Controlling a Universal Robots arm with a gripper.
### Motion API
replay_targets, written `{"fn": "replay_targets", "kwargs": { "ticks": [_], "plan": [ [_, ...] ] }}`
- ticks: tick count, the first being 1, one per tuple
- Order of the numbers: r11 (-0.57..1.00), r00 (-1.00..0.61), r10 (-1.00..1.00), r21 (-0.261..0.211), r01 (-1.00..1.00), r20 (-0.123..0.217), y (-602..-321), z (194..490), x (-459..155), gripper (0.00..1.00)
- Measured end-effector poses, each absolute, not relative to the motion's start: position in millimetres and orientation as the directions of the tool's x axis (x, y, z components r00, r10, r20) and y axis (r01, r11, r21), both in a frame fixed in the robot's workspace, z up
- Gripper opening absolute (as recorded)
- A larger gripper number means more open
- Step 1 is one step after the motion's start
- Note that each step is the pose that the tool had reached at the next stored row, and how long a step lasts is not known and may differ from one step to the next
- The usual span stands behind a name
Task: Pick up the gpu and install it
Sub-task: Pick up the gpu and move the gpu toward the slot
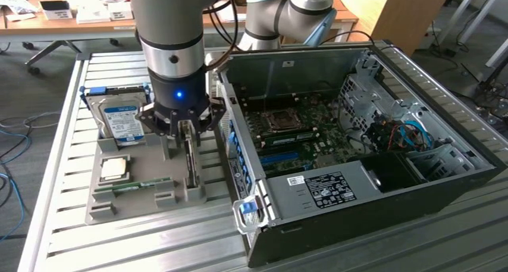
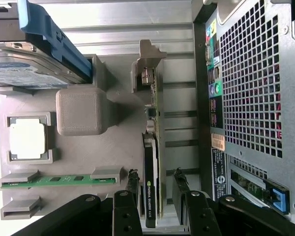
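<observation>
Grey plastic tray (image 1: pixel 147 165) on slatted metal tabletop (image 1: pixel 119 242), carrying hard drive (image 1: pixel 121 114) standing on edge, square processor (image 1: pixel 115 168) in its pocket, green memory stick (image 1: pixel 135 185) flat in clips, and gpu (image 2: pixel 152 162) upright on its long edge in the slot nearest the computer case (image 1: pixel 413 206). Claw (image 2: pixel 156 184) part open, lowered over gpu, one finger either side, gripping nothing. Case open, motherboard (image 1: pixel 298 135) bare inside, to the exterior view's right of tray

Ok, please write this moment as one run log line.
phase: pre-grasp | gripper: part open, astride gpu | gpu: on edge in grey tray, not lifted | computer case: side open
</observation>
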State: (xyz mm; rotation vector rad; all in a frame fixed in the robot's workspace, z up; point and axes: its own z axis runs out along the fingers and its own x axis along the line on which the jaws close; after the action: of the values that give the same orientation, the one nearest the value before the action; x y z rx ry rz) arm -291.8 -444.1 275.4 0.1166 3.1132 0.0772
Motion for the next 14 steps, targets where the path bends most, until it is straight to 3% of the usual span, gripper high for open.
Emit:
{"fn": "replay_targets", "kwargs": {
  "ticks": [14],
  "plan": [
    [0.996,-0.997,0.075,0.050,0.074,-0.023,-444.1,267.4,-291.8,0.42]
  ]
}}
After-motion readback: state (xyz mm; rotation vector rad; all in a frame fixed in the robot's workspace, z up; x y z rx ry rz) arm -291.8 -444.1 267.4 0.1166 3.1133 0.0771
